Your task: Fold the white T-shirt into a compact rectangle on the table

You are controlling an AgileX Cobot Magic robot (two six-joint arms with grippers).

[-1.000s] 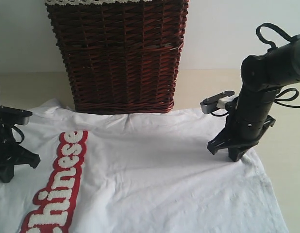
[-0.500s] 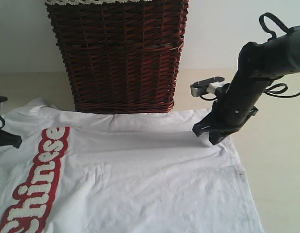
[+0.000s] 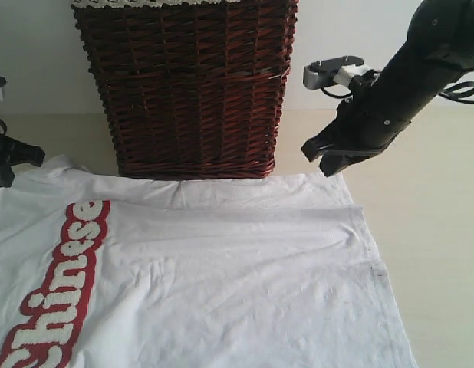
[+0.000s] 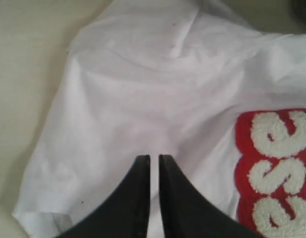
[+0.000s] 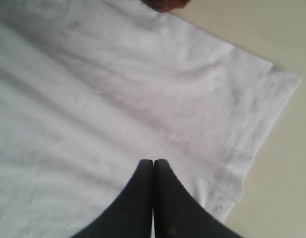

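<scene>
Beige counter (image 3: 440, 230) | white cotton T-shirt (image 3: 237, 268) flat, unfolded | left end effector (image 4: 154, 158) barely parted, right end effector (image 5: 154, 162) closed, both empty | next: pinch an edge

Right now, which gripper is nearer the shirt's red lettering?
Left. The left gripper hangs just off the lettering; the right gripper is by the opposite corner of the shirt.

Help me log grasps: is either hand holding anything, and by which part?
Nothing is held: right hand shut and empty above the white T-shirt; left hand barely parted, also empty.
</scene>
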